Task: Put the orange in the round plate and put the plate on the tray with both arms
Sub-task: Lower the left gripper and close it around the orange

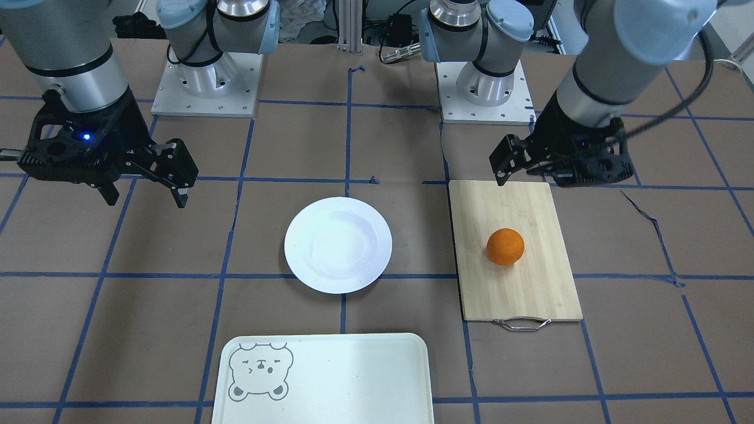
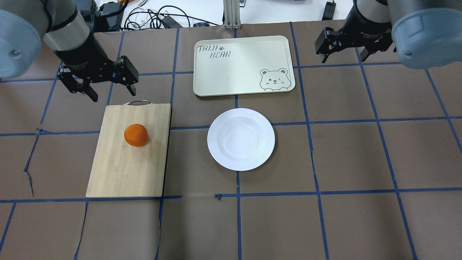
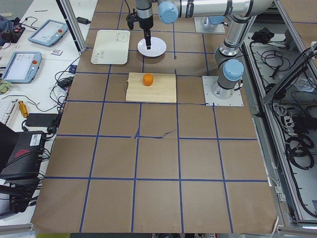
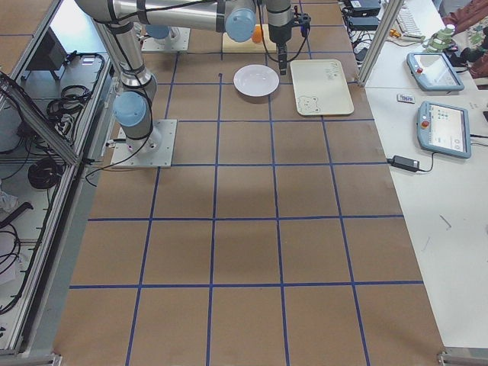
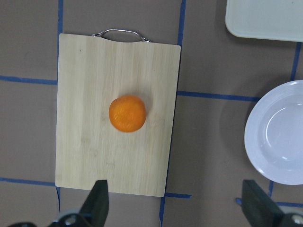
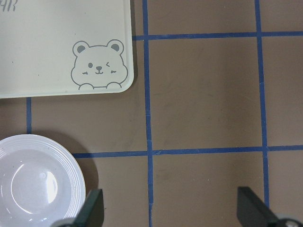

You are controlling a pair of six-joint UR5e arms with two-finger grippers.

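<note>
The orange (image 2: pixel 136 135) rests on a bamboo cutting board (image 2: pixel 126 169), also visible in the left wrist view (image 5: pixel 127 113). The round plate (image 2: pixel 240 139) sits empty at the table's middle, to the right of the board. Beyond it lies the cream tray (image 2: pixel 242 65) with a bear drawing, also empty. My left gripper (image 2: pixel 113 94) hovers open above the board, clear of the orange (image 1: pixel 505 246). My right gripper (image 2: pixel 344 55) hangs open over bare table to the right of the tray, holding nothing; the plate (image 6: pixel 33 179) sits at the lower left of its wrist view.
The brown table cover carries a grid of blue tape. Both arm bases (image 1: pixel 206 82) (image 1: pixel 486 88) stand at the robot's edge. Side tables beyond the tray hold tablets (image 4: pixel 446 126) and cables (image 2: pixel 158 18). A metal handle (image 1: pixel 521 323) sticks out from the board.
</note>
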